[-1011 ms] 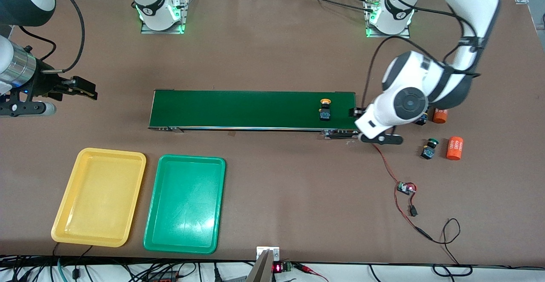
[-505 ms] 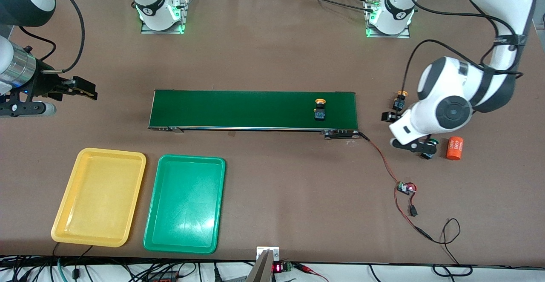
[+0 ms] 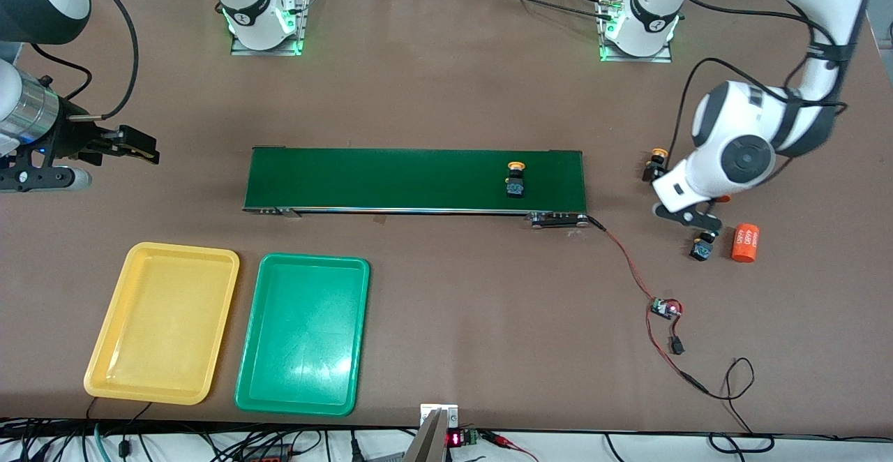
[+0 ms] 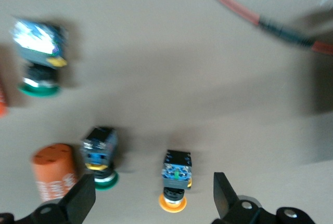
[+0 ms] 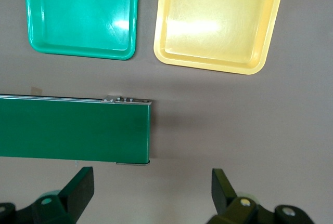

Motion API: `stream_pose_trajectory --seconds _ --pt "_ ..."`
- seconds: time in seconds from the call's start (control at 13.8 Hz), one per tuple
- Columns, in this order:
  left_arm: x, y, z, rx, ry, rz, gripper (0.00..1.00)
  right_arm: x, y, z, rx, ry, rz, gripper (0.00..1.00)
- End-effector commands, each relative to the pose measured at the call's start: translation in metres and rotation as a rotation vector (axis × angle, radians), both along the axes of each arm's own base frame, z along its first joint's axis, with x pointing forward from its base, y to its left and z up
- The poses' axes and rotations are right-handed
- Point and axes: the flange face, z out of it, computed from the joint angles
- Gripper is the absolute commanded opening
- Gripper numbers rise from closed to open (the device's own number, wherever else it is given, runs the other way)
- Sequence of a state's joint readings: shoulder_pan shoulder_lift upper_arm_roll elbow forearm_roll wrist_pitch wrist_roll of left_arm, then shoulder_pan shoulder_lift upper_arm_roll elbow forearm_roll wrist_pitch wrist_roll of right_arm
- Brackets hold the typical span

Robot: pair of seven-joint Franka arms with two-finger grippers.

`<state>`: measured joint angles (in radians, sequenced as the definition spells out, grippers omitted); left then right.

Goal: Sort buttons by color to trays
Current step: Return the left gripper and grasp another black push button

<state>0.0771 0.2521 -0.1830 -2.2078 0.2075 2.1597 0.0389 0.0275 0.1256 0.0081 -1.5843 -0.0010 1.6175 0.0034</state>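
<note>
Left gripper, fingers spread and empty, hangs over yellow and green buttons on the surface. Another yellow button rides the conveyor. Right gripper waits, fingers released, near both trays.

A yellow-capped button sits on the conveyor belt.

Brown table: conveyor belt, yellow tray, green tray, buttons.

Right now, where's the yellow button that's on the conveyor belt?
The yellow button sits on the dark-green conveyor belt, near the belt's end toward the left arm's side of the table, in the front view.
</note>
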Motion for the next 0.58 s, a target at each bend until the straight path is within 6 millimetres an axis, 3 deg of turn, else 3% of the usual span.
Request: stream_pose_trajectory --seconds 0.0,0.29,0.36,0.51 --pt "-0.053 0.004 -0.032 0.001 0.019 -0.04 1.0 0.003 -0.001 0.001 0.016 0.003 -0.019 1.0" --pt "-0.076 0.004 -0.067 -0.055 0.0 -0.112 1.0 0.003 -0.002 0.001 0.016 0.005 -0.021 1.0" --pt "-0.076 0.005 -0.076 -0.061 -0.003 -0.11 0.91 0.003 -0.002 0.0 0.016 0.006 -0.021 1.0" --pt "-0.076 0.007 -0.084 -0.069 -0.011 -0.105 0.54 0.002 -0.001 0.0 0.016 0.008 -0.019 1.0"
